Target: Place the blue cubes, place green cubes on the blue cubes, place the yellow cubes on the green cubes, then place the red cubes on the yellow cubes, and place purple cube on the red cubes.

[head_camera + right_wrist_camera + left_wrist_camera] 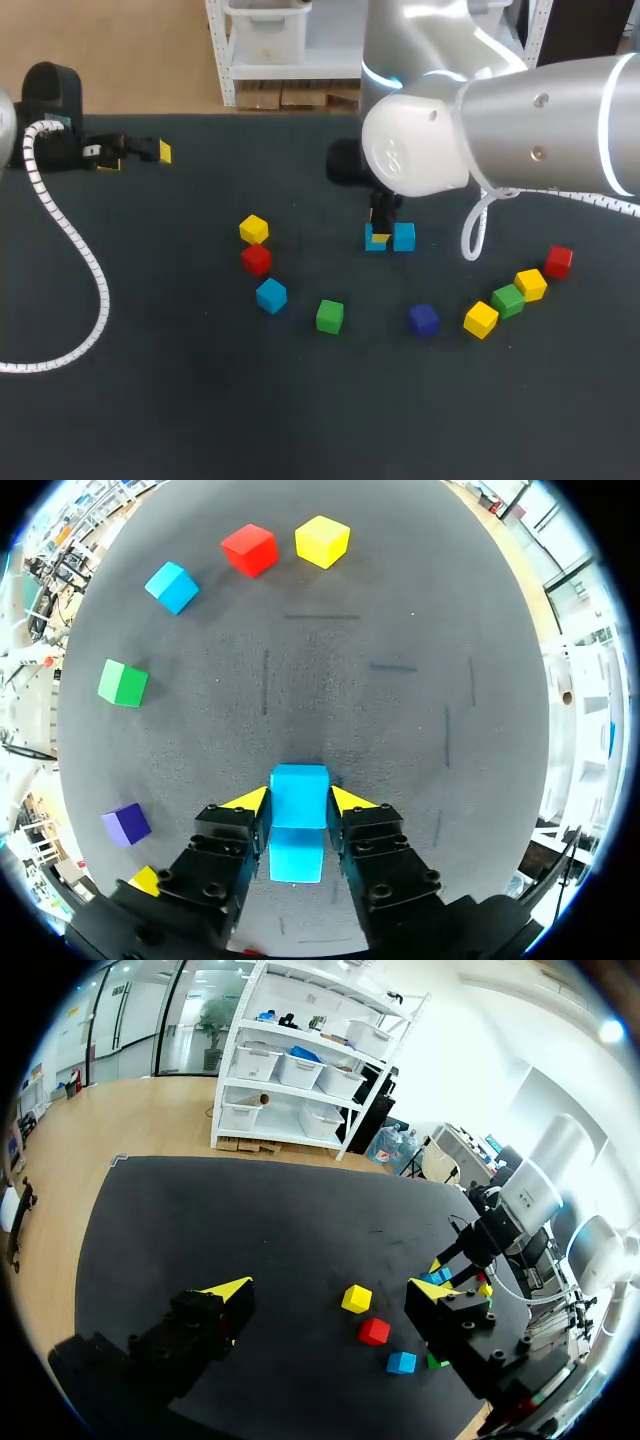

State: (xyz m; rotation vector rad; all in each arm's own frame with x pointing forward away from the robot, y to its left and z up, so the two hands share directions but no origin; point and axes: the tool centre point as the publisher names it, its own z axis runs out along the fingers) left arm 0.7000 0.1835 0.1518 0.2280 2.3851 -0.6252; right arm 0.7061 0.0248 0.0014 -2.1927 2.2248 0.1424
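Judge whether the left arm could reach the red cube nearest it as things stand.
Probably yes: the left end effector is open and empty, bare table lies between it and the red cube, and the right arm stands farther off, over a blue cube.

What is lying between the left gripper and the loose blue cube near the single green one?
A yellow cube and a red cube sit close together roughly on the line from the left gripper to that blue cube, at the cube's end. Nothing else visible lies between them.
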